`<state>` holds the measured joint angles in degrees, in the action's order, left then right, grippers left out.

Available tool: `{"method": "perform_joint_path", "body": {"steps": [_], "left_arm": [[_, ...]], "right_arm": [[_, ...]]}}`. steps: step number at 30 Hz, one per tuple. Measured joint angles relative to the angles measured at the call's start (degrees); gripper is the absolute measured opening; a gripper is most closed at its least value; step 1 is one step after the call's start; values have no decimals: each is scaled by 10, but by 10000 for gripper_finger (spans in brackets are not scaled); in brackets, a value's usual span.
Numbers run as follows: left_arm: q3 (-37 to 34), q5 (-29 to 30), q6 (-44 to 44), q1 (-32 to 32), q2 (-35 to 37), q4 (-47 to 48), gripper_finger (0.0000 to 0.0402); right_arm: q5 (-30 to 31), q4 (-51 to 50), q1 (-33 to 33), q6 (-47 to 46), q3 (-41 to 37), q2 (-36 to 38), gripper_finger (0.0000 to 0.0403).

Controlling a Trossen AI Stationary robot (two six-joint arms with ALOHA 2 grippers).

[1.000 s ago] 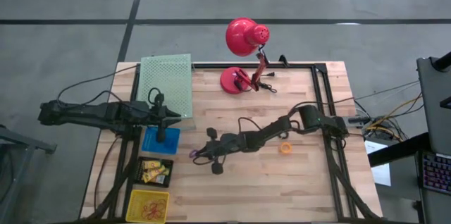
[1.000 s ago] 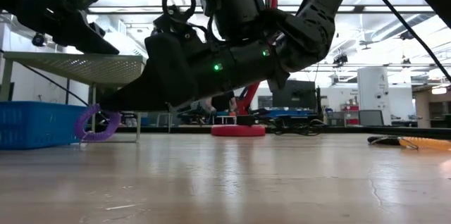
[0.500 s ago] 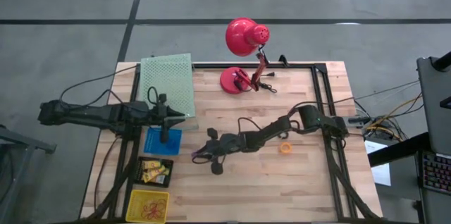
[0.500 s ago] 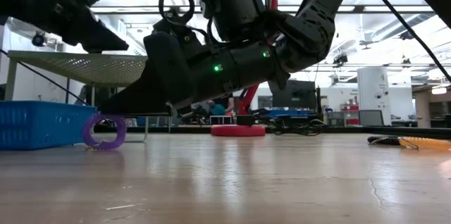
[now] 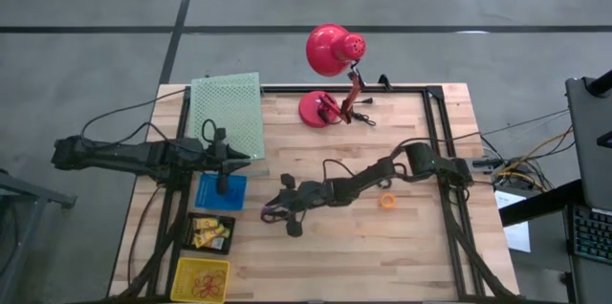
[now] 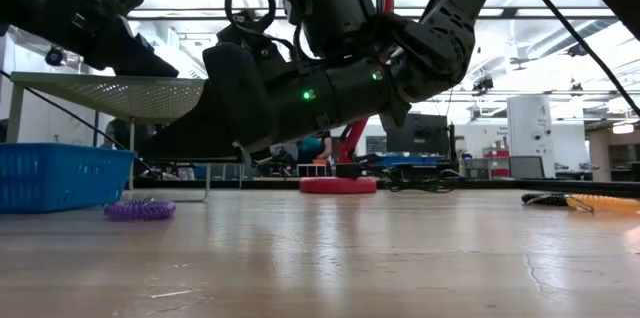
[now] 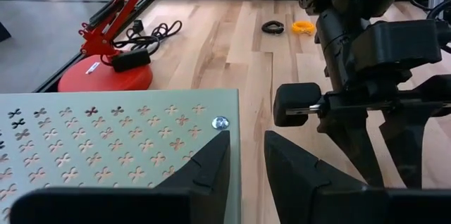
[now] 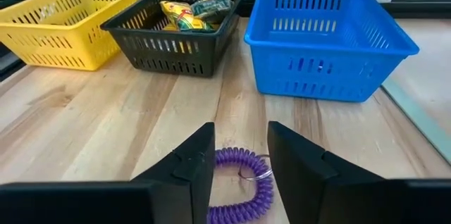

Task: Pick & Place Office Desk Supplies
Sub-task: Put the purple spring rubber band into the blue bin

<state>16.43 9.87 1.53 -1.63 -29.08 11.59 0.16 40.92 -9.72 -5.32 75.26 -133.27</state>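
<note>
The right end effector [image 8: 236, 155], fingers apart, hovers over the purple coil [image 8: 243, 182] lying flat on the surface [image 5: 382, 247] near the blue bin [image 8: 324, 37]; next, regrasp and lift it into a bin.

The middle of the wooden table [image 5: 382, 247] is bare, so a gripper could pass there. On the left side stand a blue basket [image 5: 219, 190], a black basket [image 5: 211, 232] and a yellow basket [image 5: 201, 278] in a row. The red lamp [image 5: 330, 75] blocks the far edge. The right arm [image 5: 373, 178] lies low across the middle.
</note>
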Motion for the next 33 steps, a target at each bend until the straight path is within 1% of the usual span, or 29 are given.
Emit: {"method": "perform_joint_path", "body": {"steps": [5, 10, 16, 19, 25, 28, 33], "left_arm": [[0, 0, 0, 0, 0, 1, 97], [0, 2, 0, 0, 0, 2, 97], [0, 2, 0, 0, 0, 2, 97], [0, 2, 0, 0, 0, 2, 97], [0, 2, 0, 0, 0, 2, 97], [0, 2, 0, 0, 0, 2, 97], [0, 2, 0, 0, 1, 1, 97]], "right_arm": [[-1, -1, 0, 26, 0, 21, 134], [-2, -6, -2, 32, -8, 72, 127], [-3, -49, -6, 93, -39, 140, 117], [-3, -51, -6, 96, -70, 176, 112], [3, -49, -4, 100, -156, 264, 104], [30, -44, -4, 101, -210, 308, 101], [65, -1, -4, 100, -295, 388, 94]]}}
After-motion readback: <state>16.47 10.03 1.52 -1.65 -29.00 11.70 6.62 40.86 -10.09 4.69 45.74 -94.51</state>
